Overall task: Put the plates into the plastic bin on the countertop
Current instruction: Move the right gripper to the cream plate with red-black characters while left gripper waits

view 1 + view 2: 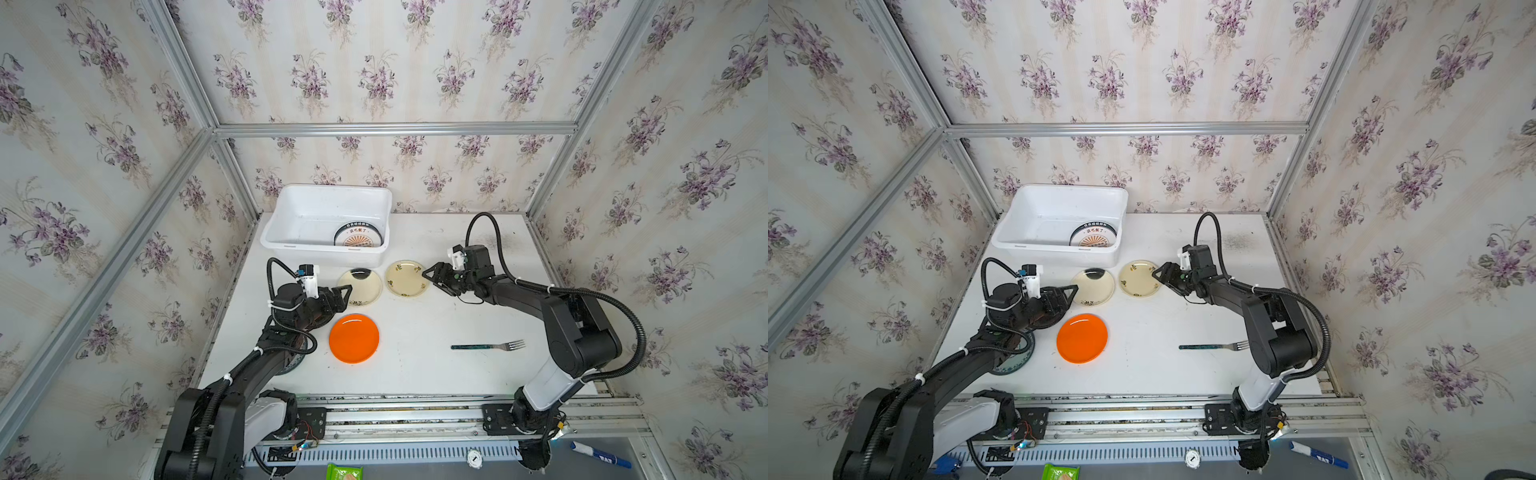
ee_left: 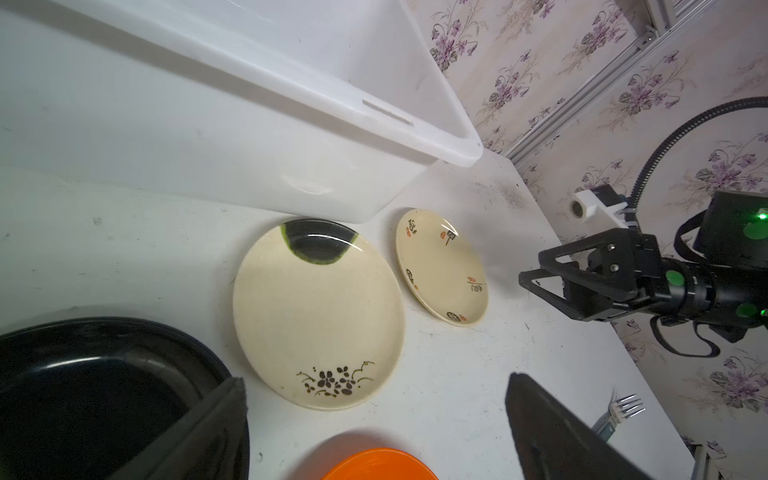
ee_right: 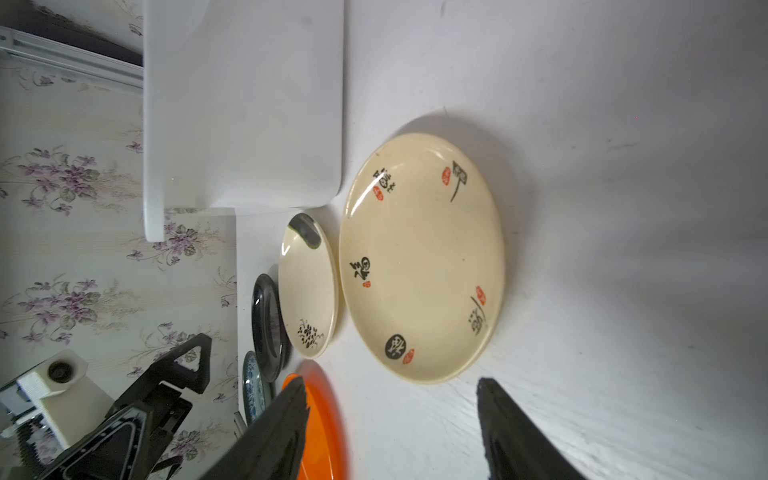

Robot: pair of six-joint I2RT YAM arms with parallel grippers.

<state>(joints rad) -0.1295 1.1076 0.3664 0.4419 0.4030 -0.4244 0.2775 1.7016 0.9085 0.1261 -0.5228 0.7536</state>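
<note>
Nearest lie the orange plate [image 1: 354, 338] and, to its right, a fork [image 1: 488, 345] that is not for the bin. Farther in, the right gripper [image 1: 430, 277], jaws apart and empty, faces the lettered cream plate [image 1: 407, 278]. That plate lies flat, so one finger should slip under its right rim. The left gripper [image 1: 347, 293], wide and empty, hovers by the flowered cream plate [image 1: 363, 286]. Beyond, the bin [image 1: 316, 255] holds a sunburst plate [image 1: 358, 237]. The white countertop [image 1: 415, 374] is scuffed, and floral walls [image 1: 374, 83] close in.
</note>
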